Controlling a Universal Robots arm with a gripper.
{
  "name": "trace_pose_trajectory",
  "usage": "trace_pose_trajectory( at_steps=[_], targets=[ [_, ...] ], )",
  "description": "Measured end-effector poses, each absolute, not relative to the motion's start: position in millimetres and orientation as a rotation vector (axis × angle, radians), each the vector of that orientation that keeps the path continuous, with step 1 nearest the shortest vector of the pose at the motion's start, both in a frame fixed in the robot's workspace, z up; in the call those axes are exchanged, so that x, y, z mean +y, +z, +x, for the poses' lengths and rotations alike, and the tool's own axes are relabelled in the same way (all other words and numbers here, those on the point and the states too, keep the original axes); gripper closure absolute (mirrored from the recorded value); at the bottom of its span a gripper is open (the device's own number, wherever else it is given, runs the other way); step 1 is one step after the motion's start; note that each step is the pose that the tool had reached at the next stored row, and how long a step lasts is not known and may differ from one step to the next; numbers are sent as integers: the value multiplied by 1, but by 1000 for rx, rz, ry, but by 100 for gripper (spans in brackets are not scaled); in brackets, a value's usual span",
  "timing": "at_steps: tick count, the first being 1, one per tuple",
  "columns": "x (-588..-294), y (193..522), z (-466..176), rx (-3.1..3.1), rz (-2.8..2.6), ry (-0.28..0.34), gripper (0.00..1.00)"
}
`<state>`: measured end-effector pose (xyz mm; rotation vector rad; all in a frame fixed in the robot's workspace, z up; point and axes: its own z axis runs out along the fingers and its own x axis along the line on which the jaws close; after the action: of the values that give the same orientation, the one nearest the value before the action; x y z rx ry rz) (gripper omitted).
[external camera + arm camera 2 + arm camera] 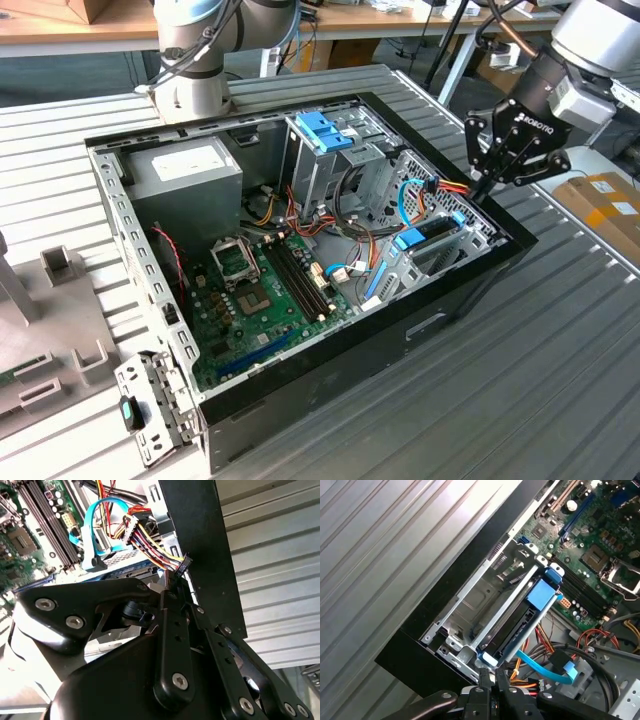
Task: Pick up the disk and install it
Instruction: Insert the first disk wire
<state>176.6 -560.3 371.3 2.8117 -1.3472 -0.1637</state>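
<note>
Disk sits in cage (blue-framed), claw closed above.

The exterior view is evenly and brightly lit, with soft daylight-like light and only faint shadows inside the computer case. The ribbed metal table carries a mild sheen at lower right. In the second wrist view, a strong white glare burns out the lower left, and the black gripper close to the lens looks soft and dark. In the first wrist view, the ribbed surface at upper left is pale and washed, while the circuit board at upper right stays sharp.
</note>
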Motion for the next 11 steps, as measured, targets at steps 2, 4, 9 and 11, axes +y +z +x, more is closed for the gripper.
trace_pose_trajectory(
  at_steps=[2, 4, 9, 11],
  targets=[
    [-560, 371, 175, -1389, 2793, -164, 84],
    [-560, 371, 174, -1437, 2771, -165, 84],
    [-560, 371, 169, -1518, 2732, -167, 84],
    [-560, 371, 167, -1540, 2721, -167, 84]
  ],
)
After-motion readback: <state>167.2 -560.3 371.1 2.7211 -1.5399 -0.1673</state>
